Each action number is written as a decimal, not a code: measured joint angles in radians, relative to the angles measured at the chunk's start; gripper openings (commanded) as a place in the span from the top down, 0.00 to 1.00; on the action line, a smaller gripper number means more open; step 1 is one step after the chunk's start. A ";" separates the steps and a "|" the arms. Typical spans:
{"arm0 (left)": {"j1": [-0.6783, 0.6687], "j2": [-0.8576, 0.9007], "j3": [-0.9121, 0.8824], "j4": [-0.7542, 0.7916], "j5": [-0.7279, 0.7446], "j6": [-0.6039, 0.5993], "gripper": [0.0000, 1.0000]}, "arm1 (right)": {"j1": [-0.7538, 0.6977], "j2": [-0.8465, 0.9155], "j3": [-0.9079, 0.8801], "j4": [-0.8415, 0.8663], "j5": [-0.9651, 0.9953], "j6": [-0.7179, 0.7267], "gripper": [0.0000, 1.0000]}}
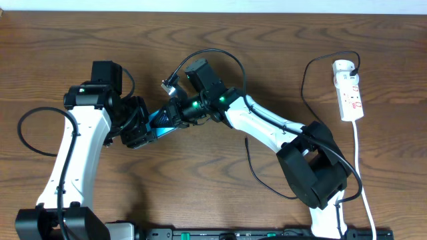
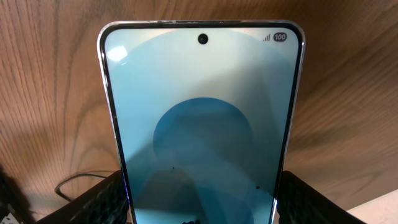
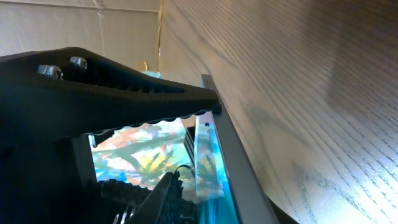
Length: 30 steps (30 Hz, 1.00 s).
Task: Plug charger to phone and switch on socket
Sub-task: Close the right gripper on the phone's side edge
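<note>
The phone [image 1: 160, 120], with its blue-cyan screen, is held off the table between my two grippers. My left gripper [image 1: 142, 130] is shut on its sides; in the left wrist view the phone [image 2: 202, 118] stands between the two fingers [image 2: 202, 193]. My right gripper [image 1: 179, 110] is at the phone's other end. In the right wrist view its fingers [image 3: 193, 143] sit against the phone's edge [image 3: 219, 163], and a thin black loop of the charger [image 3: 181, 168] shows at the lower fingertip. The plug tip is hidden. The charger cable [image 1: 304, 87] runs from the white socket [image 1: 349, 90] at the right.
The socket's white cord [image 1: 361, 175] runs down the right side to the front edge. More black cable [image 1: 257, 175] lies on the wooden table [image 1: 80, 40] under the right arm. A black cable loop [image 1: 220, 53] with a silver connector arches above the right wrist.
</note>
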 measured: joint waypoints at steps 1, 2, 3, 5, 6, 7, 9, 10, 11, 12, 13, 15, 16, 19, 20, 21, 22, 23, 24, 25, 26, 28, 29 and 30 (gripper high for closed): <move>0.000 0.000 0.000 0.000 0.000 0.000 0.93 | 0.000 0.000 0.000 0.000 0.000 0.000 0.78; 0.000 0.000 0.000 0.000 0.000 0.000 0.93 | 0.000 0.000 0.000 0.000 0.000 0.000 0.78; 0.000 0.000 0.000 0.000 0.000 0.000 0.93 | 0.000 0.000 0.000 0.000 0.000 0.000 0.78; 0.000 0.000 0.000 0.002 0.000 0.000 0.93 | 0.000 0.000 0.000 0.000 0.001 0.000 0.79; 0.000 0.000 0.000 0.005 0.000 0.000 0.93 | 0.000 0.000 0.000 0.000 0.001 0.000 0.79; 0.000 0.000 0.000 0.006 0.000 0.000 0.93 | 0.000 0.000 0.000 0.000 0.001 0.000 0.79; 0.000 0.000 0.000 0.007 0.000 0.000 0.93 | 0.000 0.000 0.000 -0.001 0.001 0.000 0.81; 0.000 0.000 0.000 0.007 0.000 0.000 0.93 | 0.000 0.000 0.000 -0.001 0.001 0.000 0.82; 0.000 0.000 0.000 0.007 0.000 0.000 0.93 | 0.000 0.000 0.000 -0.001 0.002 0.000 0.83; 0.000 0.000 0.000 0.007 0.000 0.000 0.93 | 0.000 0.000 0.000 -0.001 0.002 0.000 0.83; 0.000 0.000 0.000 0.007 0.000 0.000 0.93 | 0.000 0.000 0.000 -0.001 0.003 0.000 0.83; 0.000 0.000 0.000 0.007 0.000 0.000 0.93 | 0.000 0.000 0.000 -0.001 0.003 0.000 0.85; 0.000 0.000 0.000 0.007 0.000 0.000 0.93 | 0.000 0.000 0.000 -0.001 0.003 0.000 0.85; 0.000 0.000 0.000 0.007 0.000 0.000 0.93 | 0.000 0.000 0.000 -0.002 0.004 0.000 0.89; 0.000 0.000 0.000 0.007 0.000 0.001 0.93 | 0.000 0.000 0.000 -0.002 0.006 0.000 0.89; 0.000 0.000 0.000 0.007 0.000 0.001 0.93 | 0.000 0.000 0.000 -0.004 0.007 0.001 0.90; 0.000 0.000 0.000 0.007 0.000 0.001 0.93 | 0.000 0.000 0.000 -0.005 0.008 0.002 0.91; 0.000 0.000 0.000 0.008 0.000 0.001 0.93 | 0.000 0.000 0.000 -0.007 0.008 0.005 0.94; 0.000 0.000 0.000 0.008 0.000 0.002 0.93 | 0.000 0.000 0.000 -0.008 0.010 0.008 0.98; 0.000 0.000 0.000 0.009 0.000 0.002 0.93 | 0.000 0.000 0.000 -0.009 0.015 0.007 0.99; 0.000 0.000 0.000 0.014 -0.003 0.002 0.93 | 0.000 0.000 0.000 -0.014 0.017 0.006 0.99; 0.000 0.000 0.000 0.015 -0.003 0.000 0.93 | 0.000 0.000 0.000 -0.016 0.017 0.002 0.99; 0.001 0.000 0.001 0.025 -0.008 0.001 0.92 | 0.001 0.000 -0.001 -0.024 0.011 0.000 0.99; 0.003 0.000 0.003 0.026 -0.023 0.002 0.93 | 0.001 0.001 -0.001 -0.025 0.010 0.000 0.99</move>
